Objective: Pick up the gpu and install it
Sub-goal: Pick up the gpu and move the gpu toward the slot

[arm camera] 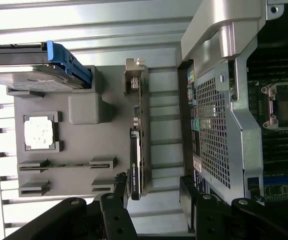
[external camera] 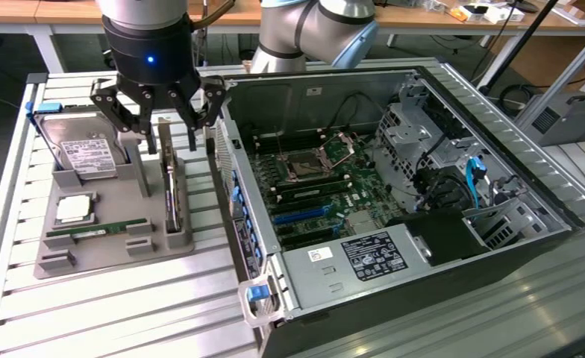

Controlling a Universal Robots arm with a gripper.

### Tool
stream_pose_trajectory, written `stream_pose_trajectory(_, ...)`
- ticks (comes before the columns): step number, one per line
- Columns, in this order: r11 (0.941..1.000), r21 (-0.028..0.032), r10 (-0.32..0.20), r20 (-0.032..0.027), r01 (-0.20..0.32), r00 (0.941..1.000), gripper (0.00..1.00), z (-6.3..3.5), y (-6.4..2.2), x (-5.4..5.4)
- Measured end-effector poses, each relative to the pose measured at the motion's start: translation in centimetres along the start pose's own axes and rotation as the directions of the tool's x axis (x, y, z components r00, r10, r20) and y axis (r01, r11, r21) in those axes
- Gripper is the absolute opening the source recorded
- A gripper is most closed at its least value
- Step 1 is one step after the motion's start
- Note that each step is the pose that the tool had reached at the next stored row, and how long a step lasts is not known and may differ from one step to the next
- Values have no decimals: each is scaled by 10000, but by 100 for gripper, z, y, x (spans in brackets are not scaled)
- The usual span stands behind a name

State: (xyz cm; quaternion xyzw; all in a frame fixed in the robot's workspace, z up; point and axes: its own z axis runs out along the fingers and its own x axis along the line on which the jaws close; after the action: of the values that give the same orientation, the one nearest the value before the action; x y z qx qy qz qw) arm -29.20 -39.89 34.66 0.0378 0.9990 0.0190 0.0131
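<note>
Gripper (external camera: 165, 134) released, empty, hovering over the gray tray (external camera: 113, 257). The gpu (external camera: 172, 190) stands on edge in the tray's slot, on the tray's side nearest the open computer case (external camera: 272, 89).

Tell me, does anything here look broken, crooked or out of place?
Nothing stands out. The gpu stands on edge in its slot of the grey holder, the hard drive and memory stick sit in theirs, and the hand hangs open above the gpu. The computer case beside it lies open.
</note>
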Motion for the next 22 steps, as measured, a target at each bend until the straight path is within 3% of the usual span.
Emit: stream_pose_trajectory(22,10000,1,1,1,-1,10000,54,55,-3,10)
